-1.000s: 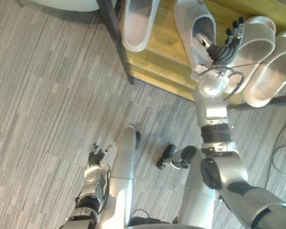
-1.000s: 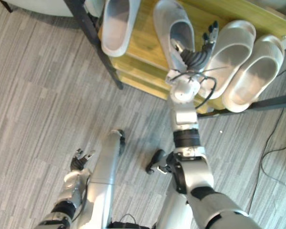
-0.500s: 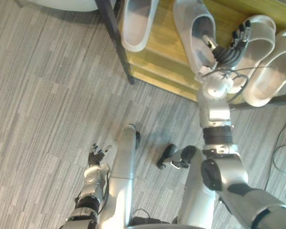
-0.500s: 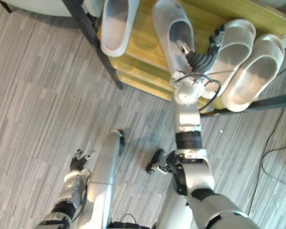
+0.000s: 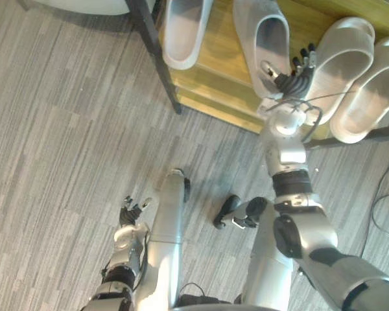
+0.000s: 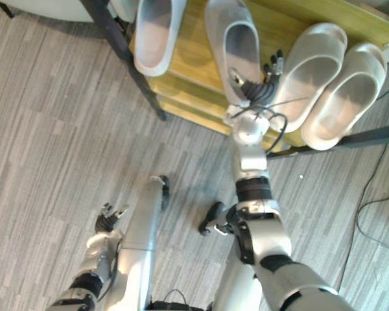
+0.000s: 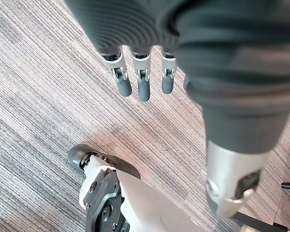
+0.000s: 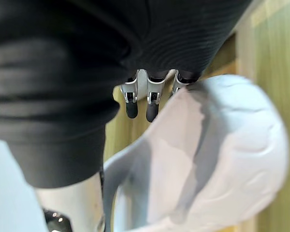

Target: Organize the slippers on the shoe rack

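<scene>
Pale slippers [image 5: 267, 34] flank right hand [image 5: 298, 75] near rack [image 5: 215, 61] edge.

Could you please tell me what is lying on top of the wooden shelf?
Four pale slippers lie on the shelf, openings up. The right hand, open, is over the gap between the middle two, hiding parts of their edges and the wood below.

Pose: right arm stretched forward, right hand [image 5: 293, 80] with fingers straight, thumb spread aside. The left arm hangs low, left hand [image 5: 131, 212] relaxed, fingers loosely extended, holding nothing.
</scene>
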{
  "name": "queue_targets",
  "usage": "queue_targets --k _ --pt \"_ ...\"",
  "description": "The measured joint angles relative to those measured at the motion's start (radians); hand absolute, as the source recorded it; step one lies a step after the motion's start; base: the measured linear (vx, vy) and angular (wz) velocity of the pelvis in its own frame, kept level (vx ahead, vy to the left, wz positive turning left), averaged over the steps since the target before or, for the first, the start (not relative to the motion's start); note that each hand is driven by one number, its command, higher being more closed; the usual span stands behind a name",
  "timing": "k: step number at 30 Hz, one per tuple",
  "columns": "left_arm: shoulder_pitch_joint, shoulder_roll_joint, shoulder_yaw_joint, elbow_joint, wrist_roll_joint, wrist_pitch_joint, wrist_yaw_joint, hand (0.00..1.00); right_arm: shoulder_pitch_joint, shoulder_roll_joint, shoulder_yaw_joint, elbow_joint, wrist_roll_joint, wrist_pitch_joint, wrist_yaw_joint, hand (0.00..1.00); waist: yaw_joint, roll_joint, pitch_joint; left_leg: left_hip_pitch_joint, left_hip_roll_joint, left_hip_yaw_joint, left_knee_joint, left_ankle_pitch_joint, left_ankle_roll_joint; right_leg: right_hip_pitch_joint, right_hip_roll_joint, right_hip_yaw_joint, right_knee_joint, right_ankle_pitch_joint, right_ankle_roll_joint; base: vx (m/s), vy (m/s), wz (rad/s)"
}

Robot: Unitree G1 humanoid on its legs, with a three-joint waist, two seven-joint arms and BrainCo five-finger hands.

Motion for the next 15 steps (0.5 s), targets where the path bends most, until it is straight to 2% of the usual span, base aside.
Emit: queue_targets --k 3,15 --pt "0.000 0.000 0.002 0.001 0.001 0.000 0.000 0.00 -0.003 0.004 0.024 0.000 0.006 -0.003 0.006 0.00 0.000 0.000 0.000 -0.001 0.001 0.000 0.000 0.000 0.000 -0.002 0.002 0.000 0.000 0.000 0.000 -0.01 0.007 0.00" --pt "-0.002 -0.006 0.040 0.015 0.002 0.000 0.000 0.00 -0.010 0.110 0.081 -0.008 0.095 -0.042 0.040 0.00 -0.001 0.000 0.000 -0.001 0.001 -0.006 -0.001 0.000 -0.001 0.006 0.005 -0.007 -0.006 0.000 0.000 0.00 0.002 0.00"
